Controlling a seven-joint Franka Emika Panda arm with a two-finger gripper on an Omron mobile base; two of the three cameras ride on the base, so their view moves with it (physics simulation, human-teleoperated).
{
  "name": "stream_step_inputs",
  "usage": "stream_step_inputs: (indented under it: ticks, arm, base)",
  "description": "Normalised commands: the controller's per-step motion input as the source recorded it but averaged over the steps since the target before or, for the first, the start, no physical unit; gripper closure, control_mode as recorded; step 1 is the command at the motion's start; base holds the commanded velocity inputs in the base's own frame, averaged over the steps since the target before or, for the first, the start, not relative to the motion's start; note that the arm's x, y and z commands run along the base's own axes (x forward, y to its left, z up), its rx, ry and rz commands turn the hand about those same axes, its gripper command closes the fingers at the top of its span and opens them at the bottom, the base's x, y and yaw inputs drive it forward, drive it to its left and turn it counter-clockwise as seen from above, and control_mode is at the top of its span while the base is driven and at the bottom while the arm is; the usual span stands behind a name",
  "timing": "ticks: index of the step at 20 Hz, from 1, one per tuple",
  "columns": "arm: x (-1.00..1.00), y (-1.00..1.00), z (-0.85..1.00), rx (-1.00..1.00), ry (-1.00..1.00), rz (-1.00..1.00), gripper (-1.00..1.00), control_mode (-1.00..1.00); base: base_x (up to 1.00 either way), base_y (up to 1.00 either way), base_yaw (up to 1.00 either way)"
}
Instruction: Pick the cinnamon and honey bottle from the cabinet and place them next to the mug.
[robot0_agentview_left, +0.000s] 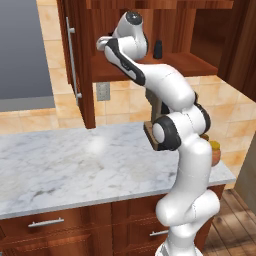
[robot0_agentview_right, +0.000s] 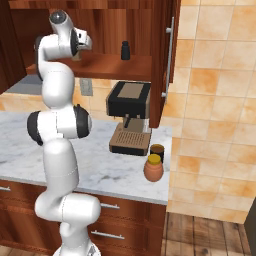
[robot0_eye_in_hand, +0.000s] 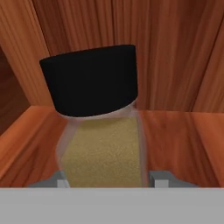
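Over on the left the cabinet (robot0_agentview_left: 85, 60) door hangs open, long silver bar handle (robot0_agentview_left: 73, 57) facing the room, and the white arm reaches up onto the shelf. There the gripper (robot0_eye_in_hand: 109, 180) sits right at the cinnamon (robot0_eye_in_hand: 101, 131), tan body and black cap, standing upright at the back of the shelf; from the hand's own camera a grey finger shows at each side of the bottle's lower body, hard against it, so I'd call that a grip closing or just closed, though whether it is firm I cannot tell. Further right on the same shelf a small all-black bottle (robot0_agentview_right: 125, 50) stands alone. Below it on the marble counter (robot0_agentview_right: 100, 170) sits the coffee machine (robot0_agentview_right: 131, 118), then the dark mug (robot0_agentview_right: 157, 152), and just beside it the honey bottle (robot0_agentview_right: 153, 168) with its yellow lid. So by my reckoning honey is done, half the job; the cinnamon has yet to be lifted out, carried down and set by the mug.
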Motion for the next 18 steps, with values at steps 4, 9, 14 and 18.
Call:
stream_step_inputs:
  ticks: [4, 9, 14, 18]
  arm:
    - [-0.47, 0.00, 0.00, 0.00, 0.00, 0.00, 1.00, -1.00]
    - [-0.77, -0.06, 0.00, 0.03, -0.03, 0.00, 1.00, -1.00]
    - [-0.72, -0.18, -0.01, 0.02, -0.08, 0.00, 1.00, -1.00]
    - [-0.74, -0.20, 0.00, 0.03, -0.08, 0.00, 1.00, -1.00]
  base:
    - [0.00, 0.00, 0.00]
    - [0.00, 0.00, 0.00]
    - [0.00, 0.00, 0.00]
    - [0.00, 0.00, 0.00]
